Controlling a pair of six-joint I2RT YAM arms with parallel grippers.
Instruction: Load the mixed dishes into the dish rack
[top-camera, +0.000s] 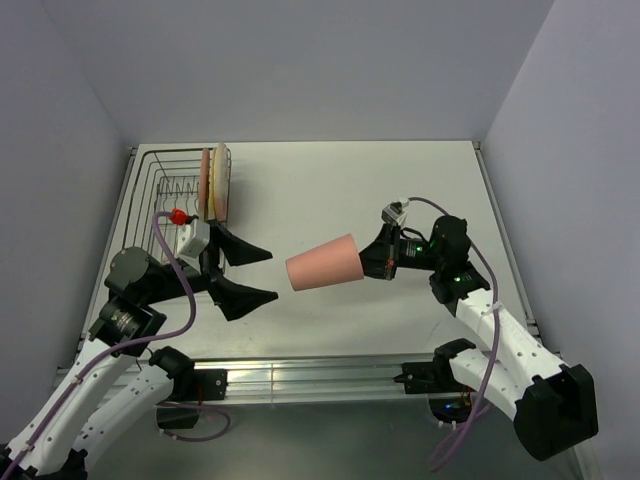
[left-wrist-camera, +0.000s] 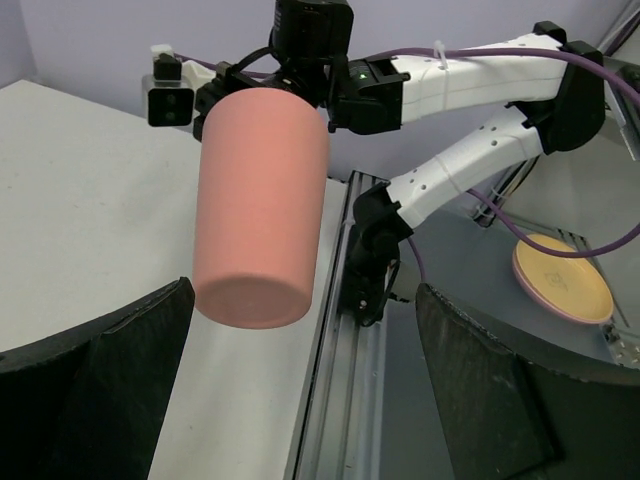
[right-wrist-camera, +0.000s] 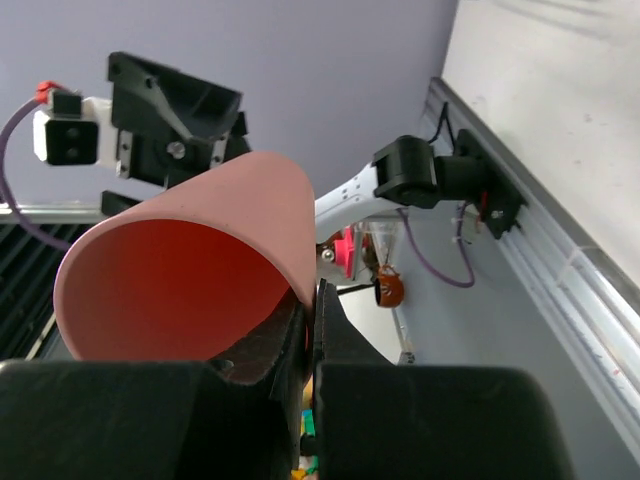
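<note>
Progress looked partial. Plates (top-camera: 215, 180) stood on edge between the prongs of the black wire dish rack (top-camera: 160, 195) at the table's (top-camera: 400, 190) far left corner; they overlapped, so how many were racked could not be told. The right gripper (top-camera: 368, 262) was clamped on the rim of the salmon-pink cup (top-camera: 322, 263), holding it sideways in the air above mid-table, base pointing toward the left gripper (top-camera: 252, 275), whose jaws stood wide apart, empty, just beside that base and not touching it. A hand-over toward the rack side seemed likely. One cream plate with a pink rim (left-wrist-camera: 562, 277) lay off the table beyond the front rail, not yet loaded. No green bowl or grey dish showed anywhere.
</note>
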